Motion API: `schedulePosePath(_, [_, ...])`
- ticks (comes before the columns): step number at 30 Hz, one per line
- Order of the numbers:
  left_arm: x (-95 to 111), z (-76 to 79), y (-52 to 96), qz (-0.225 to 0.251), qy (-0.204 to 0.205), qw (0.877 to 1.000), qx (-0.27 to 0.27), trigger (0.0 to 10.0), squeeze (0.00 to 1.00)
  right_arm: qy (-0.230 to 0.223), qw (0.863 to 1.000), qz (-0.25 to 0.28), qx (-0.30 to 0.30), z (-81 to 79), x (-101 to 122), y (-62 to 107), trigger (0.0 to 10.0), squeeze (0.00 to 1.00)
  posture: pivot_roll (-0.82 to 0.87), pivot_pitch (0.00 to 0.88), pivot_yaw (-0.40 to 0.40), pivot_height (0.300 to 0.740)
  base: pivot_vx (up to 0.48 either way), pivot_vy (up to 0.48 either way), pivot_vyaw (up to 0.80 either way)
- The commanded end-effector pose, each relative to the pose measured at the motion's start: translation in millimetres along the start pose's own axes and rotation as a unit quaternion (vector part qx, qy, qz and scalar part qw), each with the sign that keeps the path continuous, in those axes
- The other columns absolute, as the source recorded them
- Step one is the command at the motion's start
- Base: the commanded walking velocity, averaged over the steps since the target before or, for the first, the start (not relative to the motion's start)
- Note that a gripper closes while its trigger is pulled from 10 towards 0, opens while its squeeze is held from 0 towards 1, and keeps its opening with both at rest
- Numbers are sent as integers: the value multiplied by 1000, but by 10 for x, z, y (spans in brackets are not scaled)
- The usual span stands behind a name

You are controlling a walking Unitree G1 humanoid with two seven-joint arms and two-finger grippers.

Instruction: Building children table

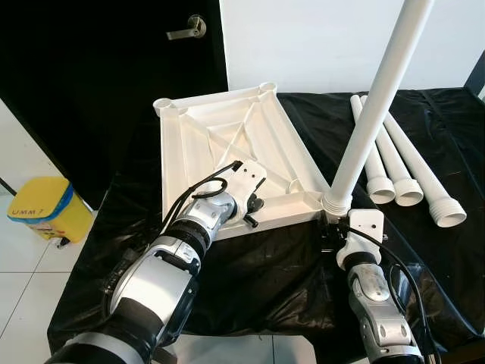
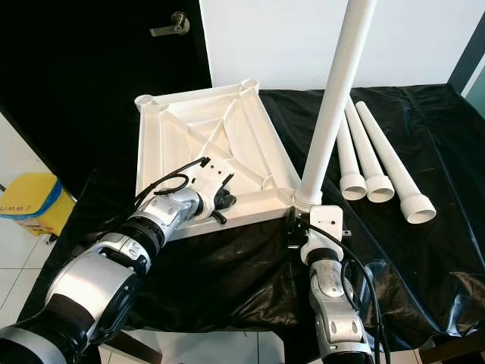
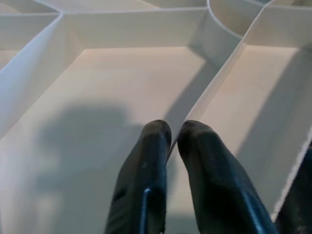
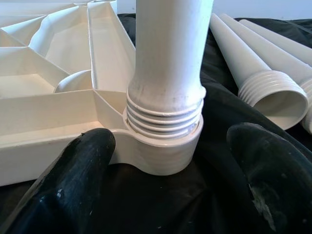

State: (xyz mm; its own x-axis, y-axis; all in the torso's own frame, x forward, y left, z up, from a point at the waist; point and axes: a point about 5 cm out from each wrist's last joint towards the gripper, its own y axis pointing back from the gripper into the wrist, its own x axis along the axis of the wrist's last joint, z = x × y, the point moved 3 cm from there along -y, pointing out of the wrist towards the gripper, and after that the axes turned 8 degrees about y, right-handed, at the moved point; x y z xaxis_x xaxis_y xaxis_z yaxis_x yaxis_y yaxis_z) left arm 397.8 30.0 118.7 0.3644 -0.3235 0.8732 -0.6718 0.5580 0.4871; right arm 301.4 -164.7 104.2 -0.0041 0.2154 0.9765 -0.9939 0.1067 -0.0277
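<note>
The white tabletop (image 1: 227,144) lies upside down on the black-covered table (image 1: 273,265), ribs facing up. One white leg (image 1: 371,114) stands upright in the socket (image 4: 161,156) at its near right corner, with some thread rings showing above the socket. My left gripper (image 3: 174,131) reaches over the near edge and is shut on a thin rib (image 3: 214,83) of the tabletop. My right gripper (image 4: 173,141) is open low by the corner, one finger (image 4: 83,165) on either side of the socket and touching neither it nor the leg.
Three loose white legs (image 1: 402,163) lie side by side on the cloth right of the tabletop, threaded ends toward me. A yellow bin (image 1: 42,208) stands on the floor at the left. Behind it is a dark door (image 1: 91,68) with a handle.
</note>
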Motion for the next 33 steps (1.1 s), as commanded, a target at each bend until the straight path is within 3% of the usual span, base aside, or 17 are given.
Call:
schedulePosePath(1, [-250,-199,22,-31,28,995,95,0,0,2,1000,-5,1,-26,-7,-7,10000,0,-256,44,72,740,0,0,0])
schedulePosePath(14, [-469,-117,1,-50,42,994,85,0,0,0,1000,-9,3,-41,-16,-9,10000,0,-246,53,69,740,0,0,0])
schedulePosePath(15, [-459,-104,-2,-48,42,995,81,627,0,0,1000,-9,4,-42,-17,-10,10000,0,-243,54,66,740,0,0,0])
schedulePosePath(16, [-459,-104,-2,-48,42,995,81,627,0,0,1000,-9,4,-42,-17,-10,10000,0,-243,54,66,740,0,0,0])
schedulePosePath(17, [-430,-78,-8,-42,46,996,70,10000,0,1,1000,-10,5,-44,-19,-11,10000,0,-242,54,64,740,0,0,0])
schedulePosePath(21, [-367,-36,-13,-28,53,997,49,10000,0,2,1000,-10,6,-46,-23,-12,10000,0,-241,54,64,740,0,0,0])
schedulePosePath(22, [-335,-22,-11,-20,57,997,41,10000,1000,2,1000,-10,6,-47,-24,-11,10000,0,-241,54,64,740,0,0,0])
schedulePosePath(25, [-211,50,22,12,62,998,3,10000,1000,2,1000,-12,9,-62,-39,-3,10000,0,-237,52,63,740,0,0,0])
schedulePosePath(27, [-207,62,28,14,61,998,-2,10000,1000,2,1000,-13,10,-65,-40,-2,10000,0,-236,52,63,740,0,0,0])
schedulePosePath(33, [-281,330,151,25,52,995,-86,10000,1000,2,1000,-15,12,-78,-56,13,10000,0,-226,52,56,740,0,0,0])
